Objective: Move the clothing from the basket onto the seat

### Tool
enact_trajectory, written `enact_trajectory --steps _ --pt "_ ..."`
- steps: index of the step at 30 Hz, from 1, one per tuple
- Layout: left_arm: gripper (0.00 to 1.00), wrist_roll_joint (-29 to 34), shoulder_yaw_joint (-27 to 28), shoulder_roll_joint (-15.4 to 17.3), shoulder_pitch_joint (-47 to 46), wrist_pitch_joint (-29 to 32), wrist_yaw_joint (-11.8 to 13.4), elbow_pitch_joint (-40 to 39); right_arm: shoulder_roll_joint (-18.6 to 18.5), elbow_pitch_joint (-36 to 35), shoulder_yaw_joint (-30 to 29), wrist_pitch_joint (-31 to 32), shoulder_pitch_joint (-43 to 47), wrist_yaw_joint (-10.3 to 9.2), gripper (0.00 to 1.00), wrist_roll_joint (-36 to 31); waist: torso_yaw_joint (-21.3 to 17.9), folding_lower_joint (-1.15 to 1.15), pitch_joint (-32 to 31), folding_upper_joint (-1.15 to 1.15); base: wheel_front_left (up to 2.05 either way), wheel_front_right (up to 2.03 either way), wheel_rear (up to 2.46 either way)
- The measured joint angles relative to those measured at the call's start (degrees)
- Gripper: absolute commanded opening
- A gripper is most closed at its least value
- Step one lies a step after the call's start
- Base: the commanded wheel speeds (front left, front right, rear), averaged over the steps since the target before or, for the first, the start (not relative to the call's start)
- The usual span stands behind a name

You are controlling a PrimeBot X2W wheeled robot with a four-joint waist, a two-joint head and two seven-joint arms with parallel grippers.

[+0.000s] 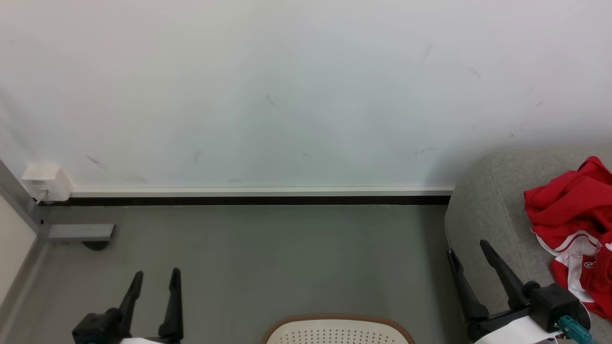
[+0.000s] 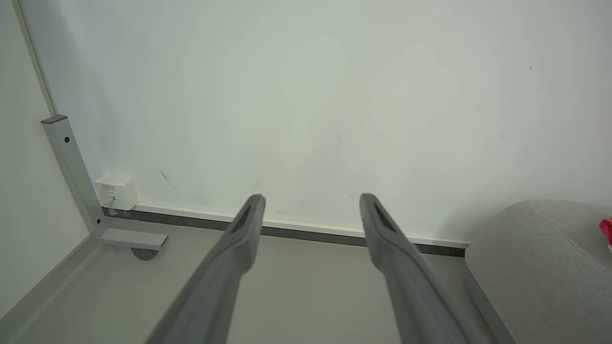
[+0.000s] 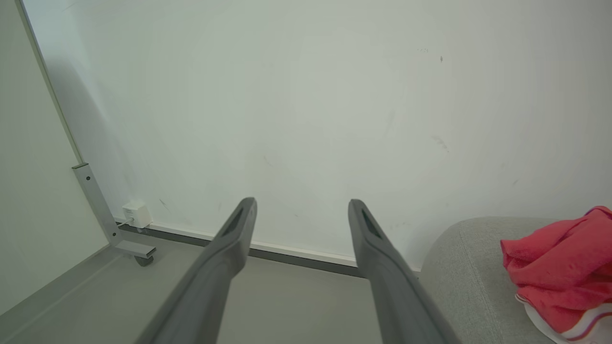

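Red clothing [image 1: 573, 229] with white stripes lies crumpled on the grey seat [image 1: 483, 200] at the right edge of the head view; it also shows as clothing [image 3: 559, 267] on the seat [image 3: 468, 267] in the right wrist view. The far rim of the cream basket [image 1: 337, 329] peeks in at the bottom centre; its inside is out of view. My left gripper [image 1: 157, 274] stands open and empty at the lower left. My right gripper [image 1: 468, 246] is open and empty at the seat's left edge. In the wrist views the left gripper [image 2: 311, 197] and right gripper [image 3: 301, 201] point at the wall.
A white wall with a skirting board [image 1: 258, 192] faces me across the grey floor [image 1: 267, 258]. A grey metal frame foot on a caster [image 1: 79, 234] and a white wall socket box [image 1: 44, 181] sit in the left corner.
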Motion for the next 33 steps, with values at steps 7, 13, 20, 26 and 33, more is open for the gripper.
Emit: enact_trajectory --steps 7,13,20,26,33 --pt "1.00 2.2 2.1 -1.4 0.0 0.0 -1.3 0.4 0.0 0.1 0.3 0.0 -0.3 0.00 1.00 0.0 -0.2 0.00 0.1 0.00 0.00 0.00 0.00" --pt "1.00 2.9 3.4 -2.0 -0.2 0.0 -2.1 0.8 0.2 0.3 0.6 0.0 -0.4 0.00 1.00 -0.1 -0.3 0.00 0.3 0.00 0.00 0.00 0.00" --pt "0.00 3.4 3.9 -2.6 -0.3 0.0 -2.6 1.9 0.4 0.7 0.6 0.0 -0.2 0.00 0.00 0.0 -0.3 0.00 0.4 0.00 0.00 0.00 0.00" --pt "0.00 0.7 4.2 -3.4 0.6 1.5 -2.6 4.0 0.7 2.1 0.4 0.9 1.8 0.01 0.00 2.5 -0.3 0.00 0.5 0.00 0.00 0.00 0.00" --pt "0.00 -6.9 4.4 -3.4 0.5 3.4 -2.6 3.8 1.0 1.9 -1.5 2.7 1.8 0.01 0.00 9.4 -0.3 0.00 0.5 0.00 0.00 0.00 0.00"
